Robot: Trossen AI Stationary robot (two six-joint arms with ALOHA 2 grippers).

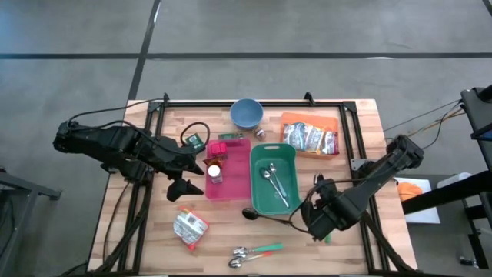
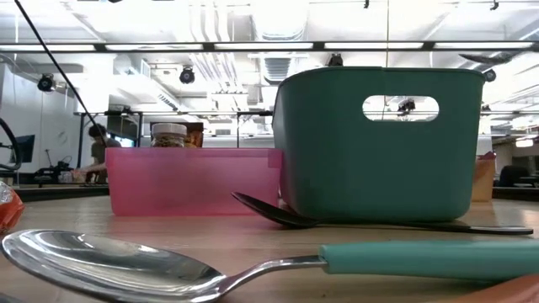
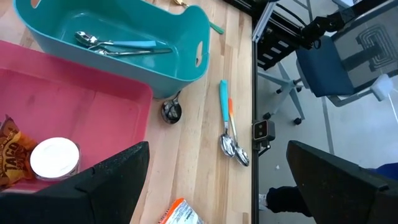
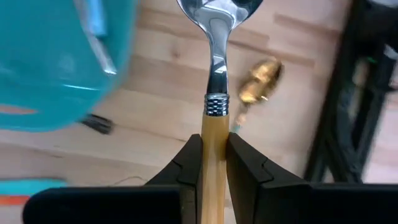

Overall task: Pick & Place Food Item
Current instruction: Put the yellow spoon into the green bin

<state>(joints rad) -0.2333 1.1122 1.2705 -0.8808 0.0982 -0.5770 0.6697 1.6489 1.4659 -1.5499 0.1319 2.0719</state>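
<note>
- Right now the food packet (image 1: 189, 229) lies flat on the bare wood near the front left of the table (image 1: 361, 131), on its own, with its long axis running slantwise across the boards; only its corner (image 3: 181, 214) shows in the left wrist view.
- Just beyond it, toward the table's middle, sits the pink bin (image 1: 234, 173), which holds a white-capped jar (image 1: 214, 172) and a snack bag (image 3: 9, 155); beside that bin on the right stands the teal bin (image 1: 274, 178) with cutlery (image 3: 118, 46) inside.
- A dark ladle (image 1: 250, 213) rests at the teal bin's front edge, and two spoons (image 1: 254, 252), one with a teal handle and one with an orange handle, lie together near the table's front edge, right of the packet.
- At the back stand a blue bowl (image 1: 246, 113) and an orange tray (image 1: 310, 135) of packets.
- The left gripper (image 1: 184, 185) hovers between the pink bin and the packet, fingers (image 3: 106, 183) spread wide and holding nothing.
- The right gripper (image 4: 214, 163) is at the front right, clamped on the wooden handle of a spoon (image 4: 214, 62) whose bowl points straight out ahead of the fingers, above the wood near the teal bin's corner.
- A gold spoon with a green handle lies on the wood close beside that spoon.
</note>
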